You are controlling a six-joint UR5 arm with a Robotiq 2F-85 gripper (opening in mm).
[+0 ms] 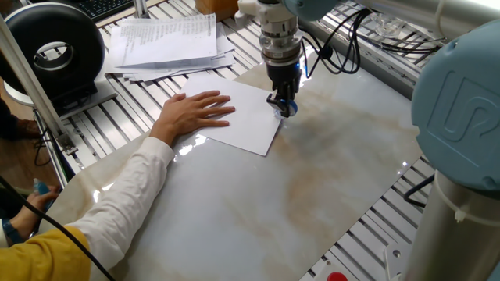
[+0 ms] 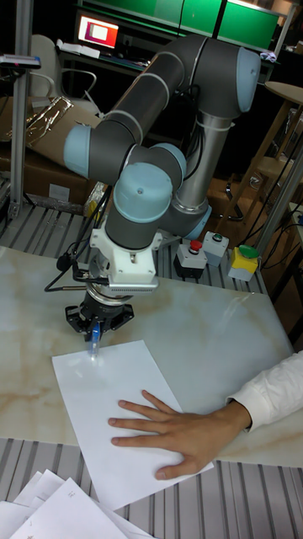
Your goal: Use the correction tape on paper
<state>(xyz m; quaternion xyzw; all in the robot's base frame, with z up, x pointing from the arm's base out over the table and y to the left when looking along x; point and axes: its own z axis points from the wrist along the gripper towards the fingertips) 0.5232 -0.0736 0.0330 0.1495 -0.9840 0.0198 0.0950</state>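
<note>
The claw (image 1: 283,107) is pinching the correction tape (image 2: 94,336), whose tip touches the paper's (image 1: 250,121) short edge. A person's hand (image 1: 193,114) lies flat on the sheet, on the marble worktop (image 1: 312,179).

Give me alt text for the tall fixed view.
The gripper presses the blue correction tape down at the far edge of the white paper. A person's hand lies flat on the sheet, on a marble-patterned table.

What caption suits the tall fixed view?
Pincer presses correction tape onto paper steadied by a hand.
</note>
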